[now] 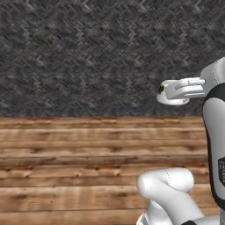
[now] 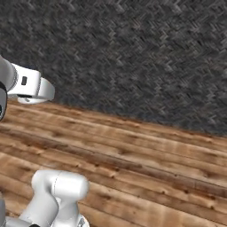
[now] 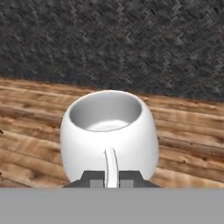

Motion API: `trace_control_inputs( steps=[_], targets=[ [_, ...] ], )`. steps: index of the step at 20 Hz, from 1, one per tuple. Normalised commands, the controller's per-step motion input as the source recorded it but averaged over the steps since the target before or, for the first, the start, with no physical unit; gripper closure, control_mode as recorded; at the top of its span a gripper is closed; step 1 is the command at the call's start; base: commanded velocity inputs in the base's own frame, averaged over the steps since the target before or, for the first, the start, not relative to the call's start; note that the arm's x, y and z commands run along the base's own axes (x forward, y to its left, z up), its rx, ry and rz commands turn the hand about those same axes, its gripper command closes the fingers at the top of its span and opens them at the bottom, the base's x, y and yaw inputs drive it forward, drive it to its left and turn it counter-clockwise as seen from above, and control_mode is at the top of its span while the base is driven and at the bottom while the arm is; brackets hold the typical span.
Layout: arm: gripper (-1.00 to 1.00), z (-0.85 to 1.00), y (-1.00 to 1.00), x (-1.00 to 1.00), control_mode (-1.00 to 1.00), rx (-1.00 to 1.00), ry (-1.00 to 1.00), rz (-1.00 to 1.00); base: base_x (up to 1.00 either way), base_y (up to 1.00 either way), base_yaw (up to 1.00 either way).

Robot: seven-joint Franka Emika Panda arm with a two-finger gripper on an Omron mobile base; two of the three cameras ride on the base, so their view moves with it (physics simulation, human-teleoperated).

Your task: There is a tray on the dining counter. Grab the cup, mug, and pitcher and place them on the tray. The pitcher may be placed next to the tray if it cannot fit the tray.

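Jaws pinching mug handle, seemingly.

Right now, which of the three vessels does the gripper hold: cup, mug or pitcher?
The mug: squat, white, with a thin side handle clamped between the gripper fingertips. It is neither yellow nor bottle-shaped.

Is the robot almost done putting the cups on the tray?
Not yet, as far as these views tell. Nothing shows as done. In hand: the gripper is shut on the handle of the white mug, which is held up in front of the grey tiled wall and wooden floor. The mug has yet to reach the tray.
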Motion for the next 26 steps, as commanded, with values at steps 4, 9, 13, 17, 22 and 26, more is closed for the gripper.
trace_control_inputs(
  steps=[4,9,13,17,22,26],
  targets=[
    [1.0,0.0,0.0,0.0,1.0,0.0,0.0,0.0,1.0,-0.11,0.05],
    [1.0,0.0,0.0,0.0,1.0,0.0,0.0,0.0,1.0,-0.1,0.26],
    [1.0,0.0,0.0,0.0,1.0,0.0,0.0,0.0,1.0,-0.09,0.36],
    [1.0,0.0,0.0,0.0,1.0,0.0,0.0,0.0,1.0,-0.1,0.37],
    [1.0,0.0,0.0,0.0,1.0,0.0,0.0,0.0,1.0,-0.05,0.4],
    [1.0,0.0,0.0,0.0,1.0,0.0,0.0,0.0,1.0,-0.02,0.4]
  ],
)
